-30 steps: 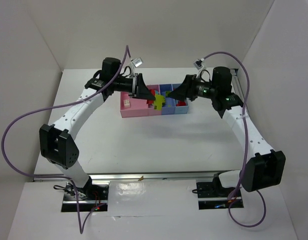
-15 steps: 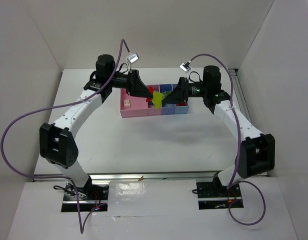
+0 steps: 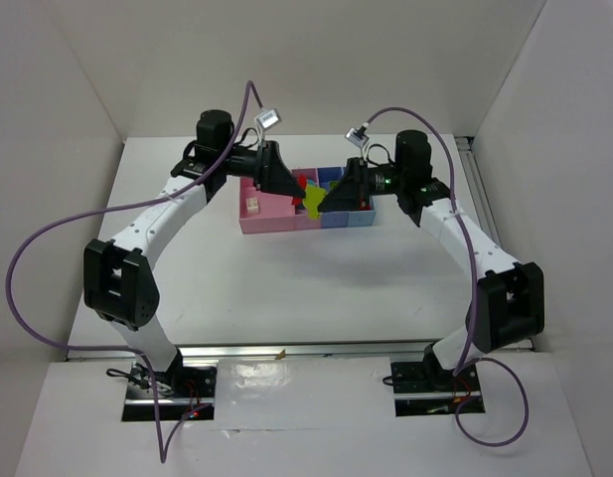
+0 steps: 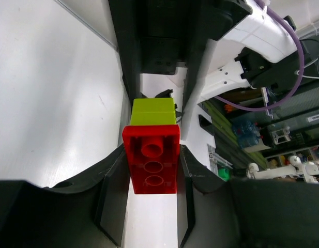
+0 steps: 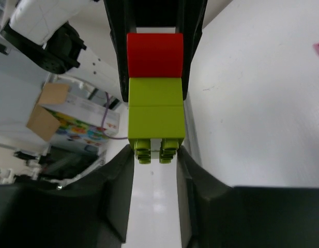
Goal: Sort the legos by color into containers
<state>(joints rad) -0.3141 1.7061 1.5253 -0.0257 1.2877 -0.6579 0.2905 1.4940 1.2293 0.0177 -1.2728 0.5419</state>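
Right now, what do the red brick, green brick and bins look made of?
The red brick looks like hard moulded plastic, smooth and slightly glossy: crisp round stud, even colour. The green brick seems the same plastic, more satin, sharp edges and a fine seam. The bins are probably thin rigid plastic, flat pink and blue; too small to judge finish.

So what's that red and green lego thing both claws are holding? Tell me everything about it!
It is two shiny plastic bricks stuck together end to end: a red brick and a yellow-green brick. The left gripper pinches the red one. The right gripper pinches the green one, whose studs point away from the red one. The pair is held over the row of bins.
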